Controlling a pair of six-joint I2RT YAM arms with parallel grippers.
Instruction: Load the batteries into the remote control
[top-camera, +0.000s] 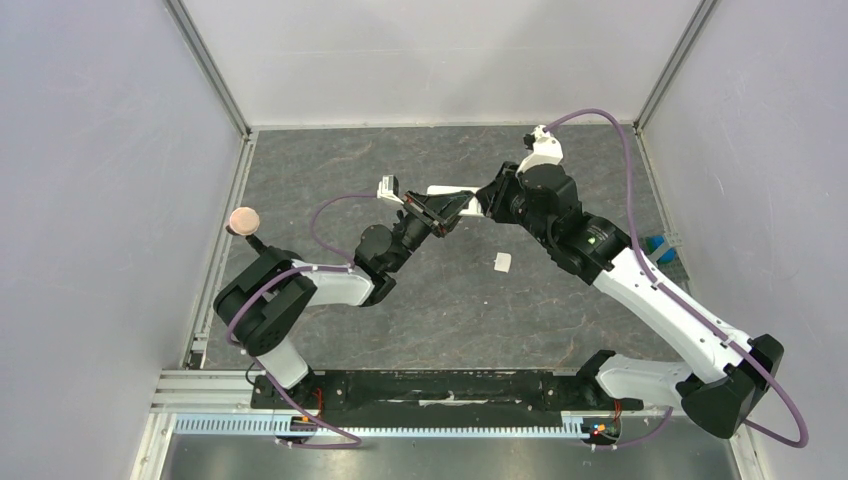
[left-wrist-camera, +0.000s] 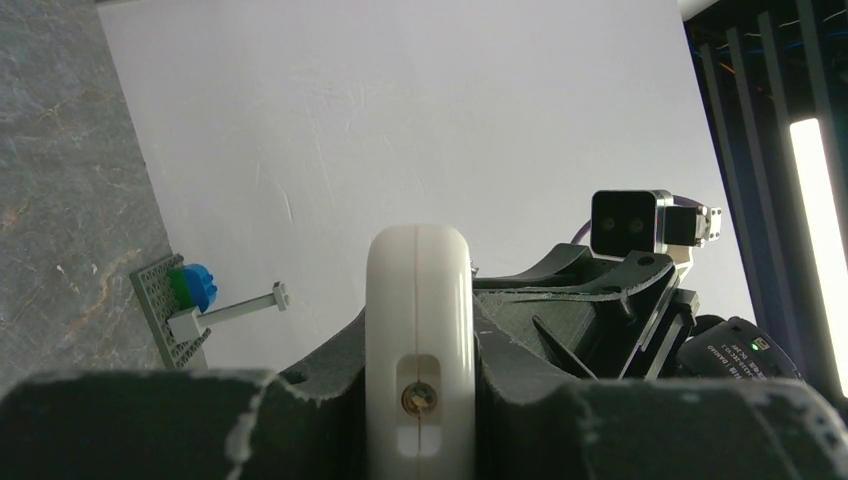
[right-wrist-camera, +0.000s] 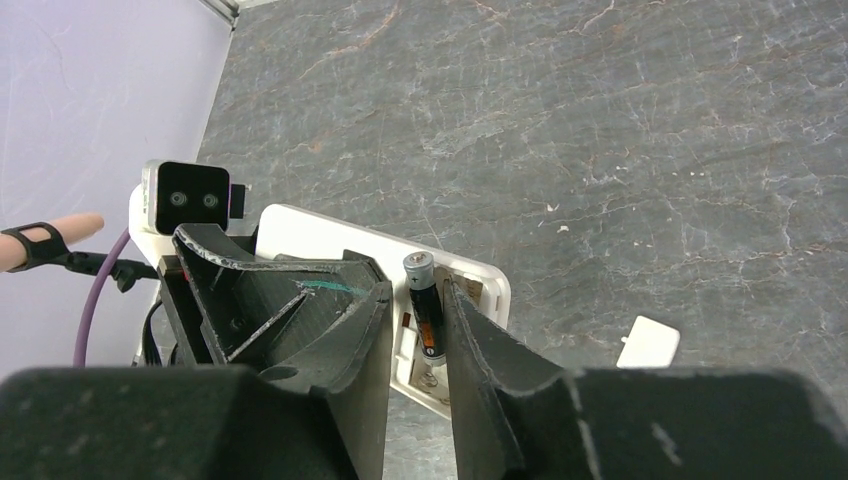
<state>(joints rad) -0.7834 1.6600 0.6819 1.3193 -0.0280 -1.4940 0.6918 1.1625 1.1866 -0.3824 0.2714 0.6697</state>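
Note:
The remote control (top-camera: 450, 191) is a white handset held above the table. My left gripper (top-camera: 437, 213) is shut on it; the left wrist view shows it edge-on (left-wrist-camera: 420, 300) between the fingers. In the right wrist view the remote's (right-wrist-camera: 320, 235) plain back faces up with the battery bay open. One dark battery (right-wrist-camera: 425, 305) lies in the bay, its lower end on the spring and its plus end sticking up out of the bay. My right gripper (right-wrist-camera: 415, 300) straddles it, jaws narrowly apart, the right finger touching it with a gap on the left. I see no second battery.
The small white square cover piece (top-camera: 502, 262) lies on the grey table between the arms, also in the right wrist view (right-wrist-camera: 648, 342). A grey plate with blue and green bricks (left-wrist-camera: 185, 300) stands by the right wall. A pink knob (top-camera: 244, 220) is at the left edge.

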